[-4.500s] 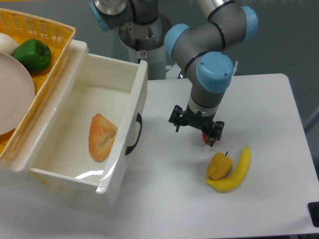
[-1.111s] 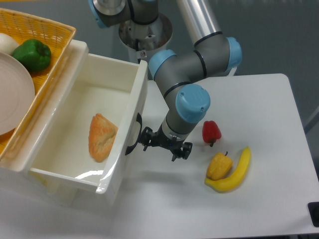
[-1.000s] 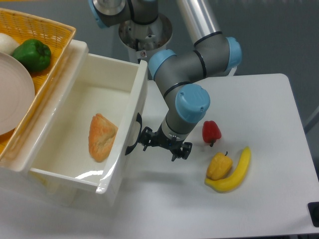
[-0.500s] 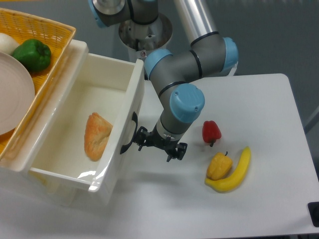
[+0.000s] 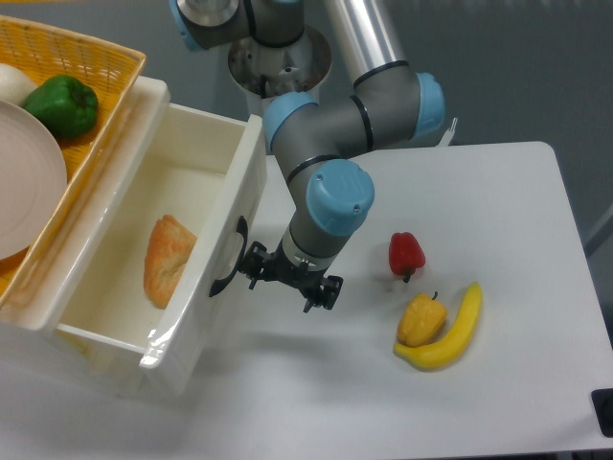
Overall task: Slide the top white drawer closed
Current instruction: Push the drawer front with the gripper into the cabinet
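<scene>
My arm folded down from the base at the rear, blue-capped wrist pointing low; my gripper hung well above the tabletop, fingers spread apart, nothing held between them

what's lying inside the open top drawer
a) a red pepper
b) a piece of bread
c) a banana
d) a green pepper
b: a tan piece of bread lies on the floor of the top drawer, while the banana and red pepper are on the table and the green pepper is in the basket.
</scene>
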